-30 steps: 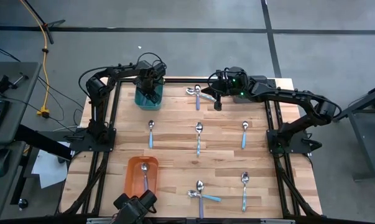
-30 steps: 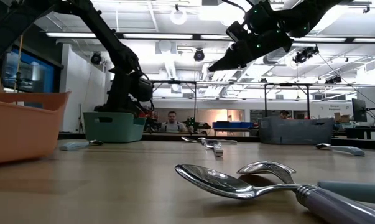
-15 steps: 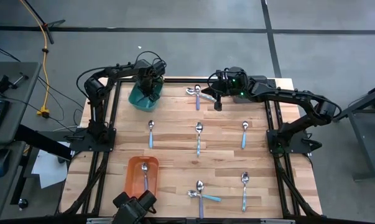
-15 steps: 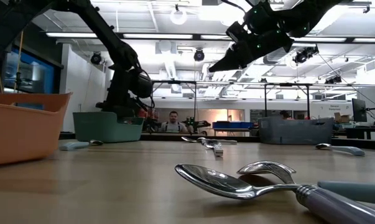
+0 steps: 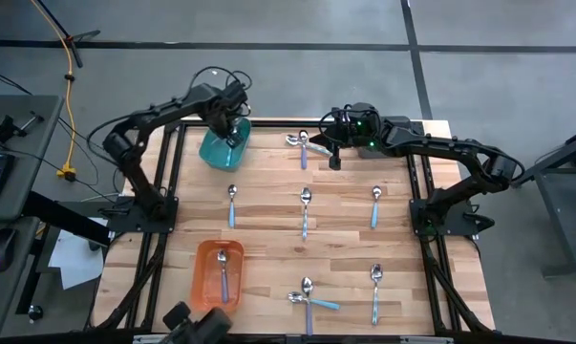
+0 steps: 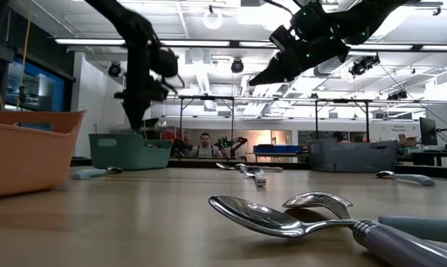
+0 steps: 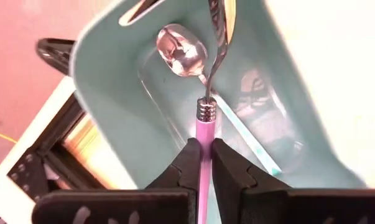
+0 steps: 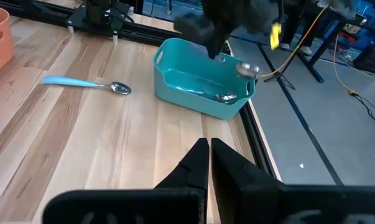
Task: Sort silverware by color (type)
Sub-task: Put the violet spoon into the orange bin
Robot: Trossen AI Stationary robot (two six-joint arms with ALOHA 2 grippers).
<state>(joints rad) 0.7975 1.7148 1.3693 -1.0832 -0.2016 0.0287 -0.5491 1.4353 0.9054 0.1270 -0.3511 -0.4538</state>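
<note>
Here we see the teal bin [image 5: 219, 148] near the far left corner of the worktop [image 5: 268, 205]. The left gripper [image 7: 203, 163] hangs over it, fingers clamped on the purple-handled spoon [image 7: 206, 112]; a second spoon [image 8: 226, 97] lies inside. The orange bin [image 5: 219, 272] near the front left corner holds one purple-handled spoon [image 5: 224, 272]. The remaining spoons [image 5: 305, 205] lie spread across the worktop, and the grey bin [image 6: 353, 156] shows only partly in the high view. The right gripper [image 5: 334, 161] waits above the far edge, fingers together. We can read no writing anywhere.
</note>
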